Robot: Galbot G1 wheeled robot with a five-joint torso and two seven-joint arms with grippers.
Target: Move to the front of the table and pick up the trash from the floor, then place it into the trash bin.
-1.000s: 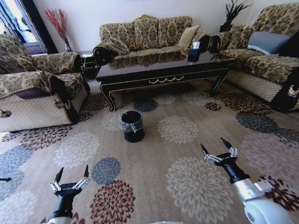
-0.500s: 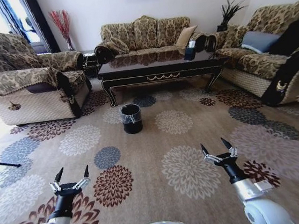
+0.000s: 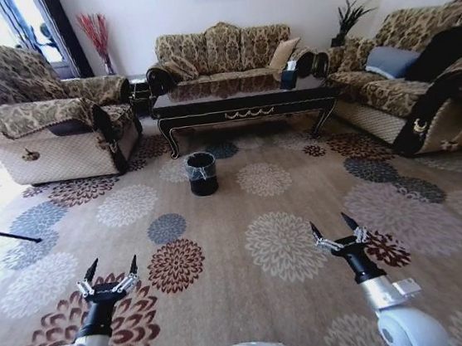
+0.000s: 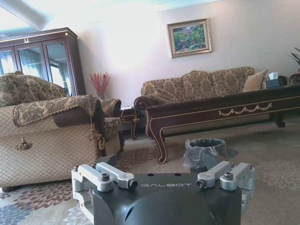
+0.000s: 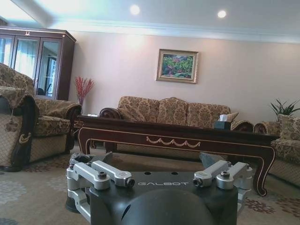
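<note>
The dark glossy table [image 3: 240, 105] stands ahead at the far side of the flowered carpet floor [image 3: 220, 224]. The small black trash bin [image 3: 202, 174], with a clear liner over its rim, sits on the carpet just in front of the table's left half. The trash is out of view. My left gripper [image 3: 112, 263] and right gripper [image 3: 329, 224] are both open, held low in front of me over the carpet, well short of the bin. The left wrist view shows the table [image 4: 220, 110] and bin [image 4: 204, 150]. In the right wrist view the table [image 5: 173, 138] is in sight and the bin [image 5: 80, 159] peeks from behind the gripper body.
A patterned armchair [image 3: 51, 131] stands at the left, a sofa [image 3: 221, 49] behind the table and another sofa [image 3: 421, 84] at the right. A dark tissue box [image 3: 289, 77] sits on the table. A thin black rod [image 3: 4, 235] lies at the left edge.
The whole picture has shifted as the camera moved: table and bin now sit higher and smaller, with more carpet showing. Both grippers hold the same open pose.
</note>
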